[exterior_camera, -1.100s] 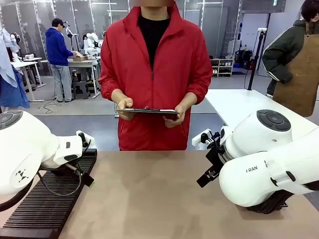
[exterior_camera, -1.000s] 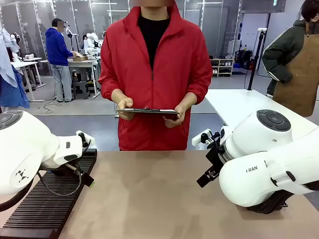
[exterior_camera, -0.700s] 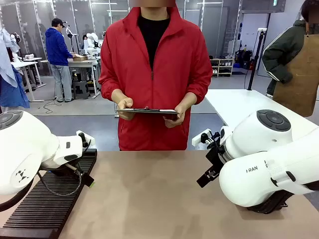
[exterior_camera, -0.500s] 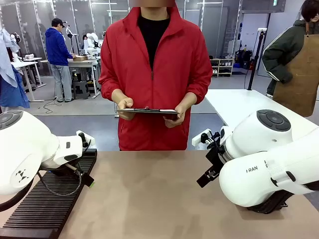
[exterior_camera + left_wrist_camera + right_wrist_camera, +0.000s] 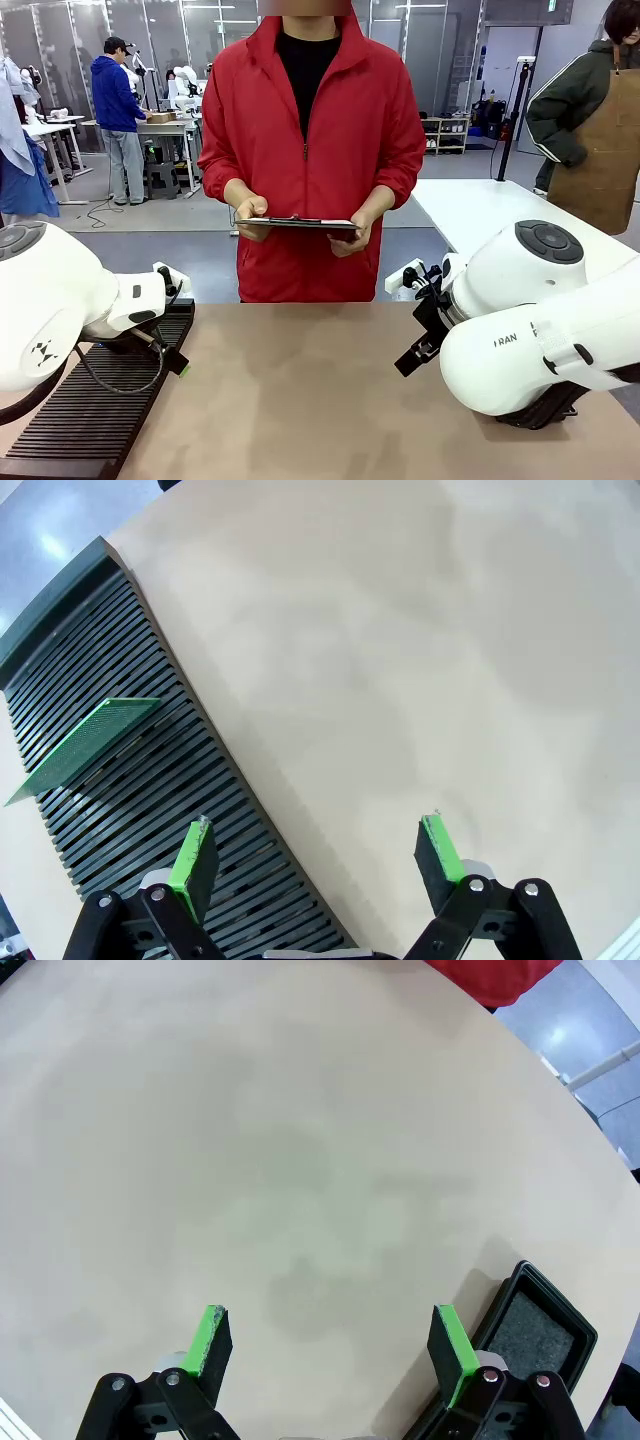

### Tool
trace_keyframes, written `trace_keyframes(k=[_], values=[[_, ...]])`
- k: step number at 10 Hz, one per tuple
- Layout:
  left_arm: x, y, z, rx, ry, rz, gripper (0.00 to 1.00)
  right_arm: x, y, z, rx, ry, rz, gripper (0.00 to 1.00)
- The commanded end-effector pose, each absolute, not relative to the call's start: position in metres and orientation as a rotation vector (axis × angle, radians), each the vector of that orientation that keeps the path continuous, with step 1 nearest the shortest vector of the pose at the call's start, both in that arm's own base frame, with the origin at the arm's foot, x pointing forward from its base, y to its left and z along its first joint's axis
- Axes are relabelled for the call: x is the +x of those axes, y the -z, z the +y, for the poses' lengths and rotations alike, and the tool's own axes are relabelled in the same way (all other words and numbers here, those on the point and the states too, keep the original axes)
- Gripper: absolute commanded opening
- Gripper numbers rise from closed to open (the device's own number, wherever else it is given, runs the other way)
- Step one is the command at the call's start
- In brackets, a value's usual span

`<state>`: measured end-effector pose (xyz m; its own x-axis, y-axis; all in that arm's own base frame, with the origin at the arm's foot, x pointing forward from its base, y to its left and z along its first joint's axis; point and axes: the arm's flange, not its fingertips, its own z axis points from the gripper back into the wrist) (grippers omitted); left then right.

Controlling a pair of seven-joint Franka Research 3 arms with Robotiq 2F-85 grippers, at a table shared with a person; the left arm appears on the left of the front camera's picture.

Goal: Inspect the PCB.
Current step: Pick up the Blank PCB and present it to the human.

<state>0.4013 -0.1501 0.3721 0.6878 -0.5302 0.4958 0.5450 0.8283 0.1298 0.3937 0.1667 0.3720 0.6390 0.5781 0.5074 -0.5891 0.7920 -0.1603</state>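
1. The left gripper [image 5: 316, 828] is being held with its fingers spread wide, nothing between them, over the table [image 5: 400, 630] at the edge of the black slatted rack [image 5: 150, 810].
2. The PCB [image 5: 85, 742] is being carried by the rack, tilted, one long edge among the slats; it is lying ahead of this gripper, out past the finger at picture left, apart from it.
3. The right gripper [image 5: 328, 1315] is likewise being held spread and empty over bare table; a black tray [image 5: 530, 1335] is lying near its finger at picture right.
4. A clipboard [image 5: 297, 223] is being held level by the person [image 5: 310, 120] across the table, well beyond both grippers.
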Motion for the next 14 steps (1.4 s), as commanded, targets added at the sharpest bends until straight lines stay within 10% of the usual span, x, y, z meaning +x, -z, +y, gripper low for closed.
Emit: trace_keyframes(k=[1,7,14], values=[[0.401,-0.372,-0.15,-0.029,0.602,-0.546,1.0,0.394,-0.372,0.167,0.021,-0.666,-0.572,1.0],[0.357,-0.481,-0.12,-0.322,0.627,-0.478,1.0,0.377,-0.48,0.128,0.189,-0.562,-0.496,1.0],[0.285,-0.513,0.042,-0.938,0.532,-0.637,1.0,0.287,-0.49,-0.078,1.035,-0.322,-0.443,1.0]])
